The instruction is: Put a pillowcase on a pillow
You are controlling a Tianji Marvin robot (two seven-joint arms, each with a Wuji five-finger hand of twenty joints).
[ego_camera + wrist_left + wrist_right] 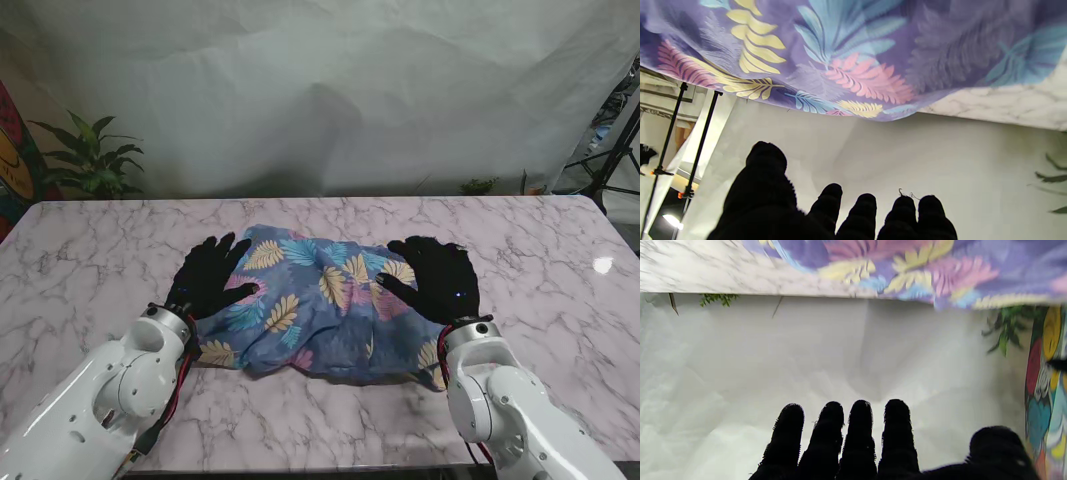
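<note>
Pillow point(320, 305) in its leafy pillowcase point(300, 290) lies in the middle of the table point(560, 260), its long side running left to right. The left hand point(207, 275) is over its left end and the right hand point(435, 277) over its right end. Both hands are flat with fingers apart, holding nothing. Bare marble shows on both sides. A white sheet point(330, 90) hangs behind, with a plant point(90, 160) at the far left.
</note>
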